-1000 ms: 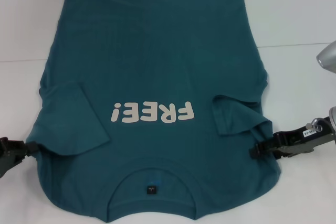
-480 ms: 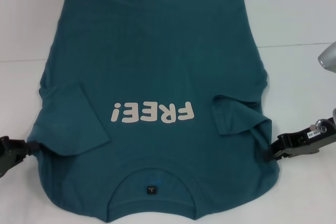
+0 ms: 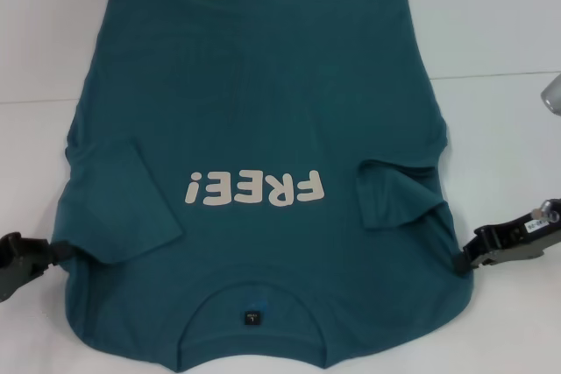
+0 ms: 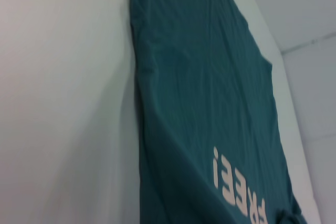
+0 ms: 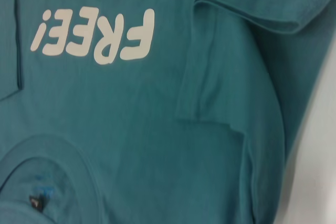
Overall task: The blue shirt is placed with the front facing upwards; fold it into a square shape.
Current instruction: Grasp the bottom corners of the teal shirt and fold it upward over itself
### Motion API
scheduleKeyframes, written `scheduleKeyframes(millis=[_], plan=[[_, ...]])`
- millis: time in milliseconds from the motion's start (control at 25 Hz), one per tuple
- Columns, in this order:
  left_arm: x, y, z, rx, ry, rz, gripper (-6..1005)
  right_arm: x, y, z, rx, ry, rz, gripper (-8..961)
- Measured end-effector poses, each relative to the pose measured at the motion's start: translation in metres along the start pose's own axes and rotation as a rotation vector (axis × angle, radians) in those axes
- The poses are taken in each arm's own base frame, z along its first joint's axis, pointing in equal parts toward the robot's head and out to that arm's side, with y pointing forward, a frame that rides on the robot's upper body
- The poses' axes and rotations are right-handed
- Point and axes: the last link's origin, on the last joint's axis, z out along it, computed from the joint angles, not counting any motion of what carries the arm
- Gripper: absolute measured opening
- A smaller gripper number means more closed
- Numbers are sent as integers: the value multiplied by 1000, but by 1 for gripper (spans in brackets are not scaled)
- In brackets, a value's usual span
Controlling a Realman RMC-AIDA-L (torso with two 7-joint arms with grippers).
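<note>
The blue shirt [image 3: 254, 111] lies flat on the white table, front up, with the cream "FREE!" print [image 3: 254, 188] upside down to me and the collar [image 3: 252, 304] nearest. Both short sleeves are folded inward onto the body, the left sleeve [image 3: 131, 199] and the right sleeve [image 3: 399, 194]. My left gripper [image 3: 53, 251] sits at the shirt's left edge near the shoulder. At the right edge, by the shoulder, is my right gripper [image 3: 465, 260]. The left wrist view looks along the shirt [image 4: 199, 103]. The right wrist view shows the shirt [image 5: 131, 129] with its folded sleeve and collar.
The white table [image 3: 500, 146] reaches out on both sides of the shirt, with a seam line running across it. A grey robot part [image 3: 552, 94] shows at the right edge. The shirt's hem lies at the far side.
My right gripper has closed on the shirt's right edge. The left gripper has stayed at about the same height. The shirt stays put.
</note>
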Motion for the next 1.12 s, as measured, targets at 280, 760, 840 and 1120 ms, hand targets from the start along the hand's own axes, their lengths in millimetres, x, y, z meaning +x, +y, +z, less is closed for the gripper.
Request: scheduleKeyframes(millis=[280,760,840,1120], plan=[[-6,2,-9,26,-104,57,2,14,-5,-19,-16,49,-7,26],[-39,-2,-43,63,-348,106,2,51,-12,-43,-35,177,-33,27],[-46,-2,-46,61,-387,110,2,56,-15,-44,-22,198,-35,27],[-67,-5,-52,50,-459,105,2,63,-20,-42,-1,233,-45,28]])
